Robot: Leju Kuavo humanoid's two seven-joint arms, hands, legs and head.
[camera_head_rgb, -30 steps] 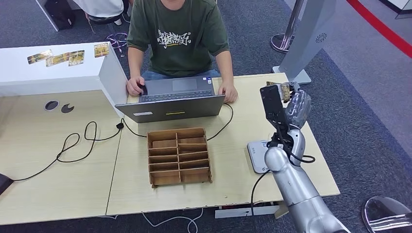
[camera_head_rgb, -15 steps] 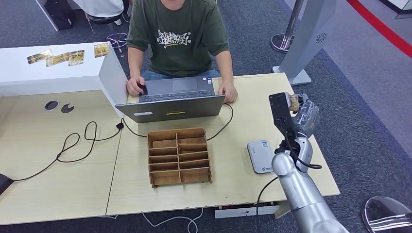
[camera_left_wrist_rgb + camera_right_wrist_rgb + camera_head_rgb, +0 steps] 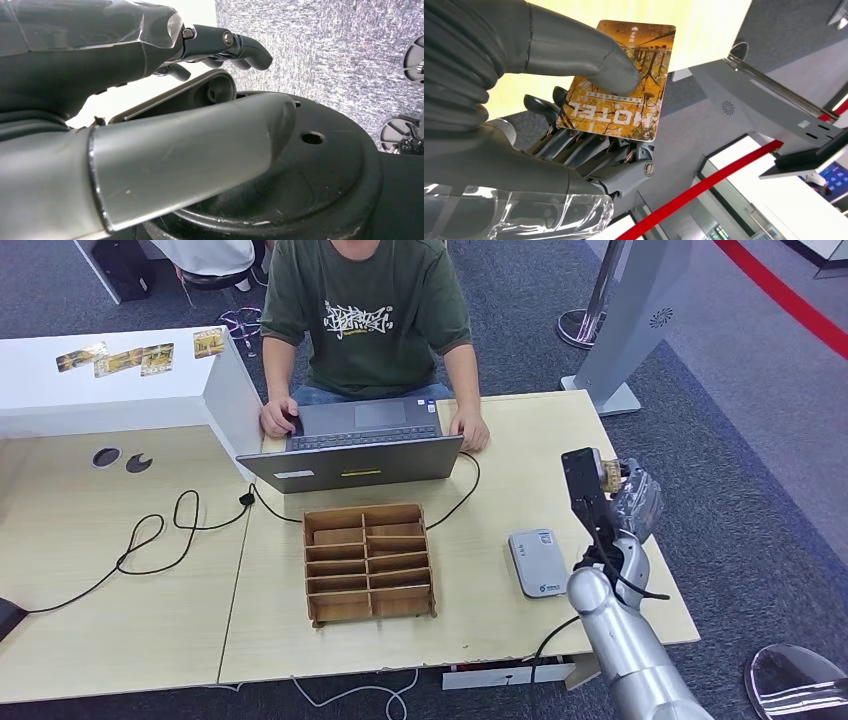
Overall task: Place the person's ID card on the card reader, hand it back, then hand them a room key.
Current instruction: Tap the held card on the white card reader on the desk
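My right hand [image 3: 632,502] hovers over the table's right edge, just right of the white card reader [image 3: 535,562]. It pinches an orange card [image 3: 619,102] printed HOTEL between thumb [image 3: 574,50] and fingers; from the head view a sliver of the card [image 3: 604,469] shows atop the hand. The reader's top is bare. A person in a green shirt [image 3: 365,315] sits across the table with both hands at a laptop [image 3: 355,455]. My left hand [image 3: 220,45] hangs down, its fingers loosely apart and holding nothing.
A wooden compartment tray [image 3: 368,562] stands mid-table. Several more orange cards [image 3: 140,358] lie on the white counter [image 3: 110,390] at the back left. A black cable [image 3: 150,540] loops across the left table. A stanchion base [image 3: 582,328] and a grey kiosk foot [image 3: 615,390] stand behind the table.
My right hand with the card has drawn back from the person's side, moving down and to the right past the card reader. The person has not moved.
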